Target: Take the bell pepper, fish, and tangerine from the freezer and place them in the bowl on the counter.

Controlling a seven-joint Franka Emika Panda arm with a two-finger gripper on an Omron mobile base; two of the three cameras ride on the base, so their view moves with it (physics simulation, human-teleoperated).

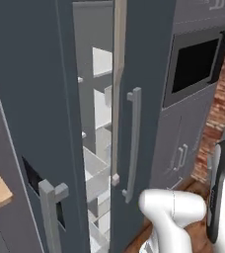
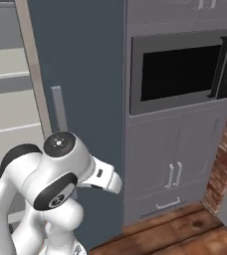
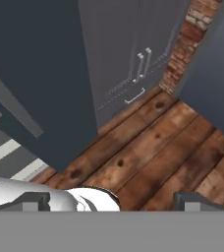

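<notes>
**A:** So where does everything sit relative to the two-finger gripper (image 3: 111, 201)? In the hand view its dark tips are spread wide apart with nothing between them, pointed down at the brown wood-plank floor (image 3: 153, 147).

**B:** The tall slate-blue freezer (image 1: 40, 113) is up and off to the gripper's side, not below it. The door (image 1: 144, 99) is seen only partly swung out, with a long pale grey bar handle (image 1: 132, 143) running vertically, so the gap into the pale interior is narrow. White shelves and drawers (image 1: 97, 173) can be made out in there.

**B:** The pepper, fish and tangerine can't be picked out, probably hidden deeper inside. Bowl can't be placed from here; the tan counter is at the left edge of the left base view.

**A:** So the hand would have to be raised and turned toward that gap?

**B:** Looks that way. Smooth flat panels everywhere; the handles are the grabbable things. Grey cabinets (image 2: 175, 159) and the built-in black-windowed oven (image 2: 180, 74) lie on the far side.
</notes>
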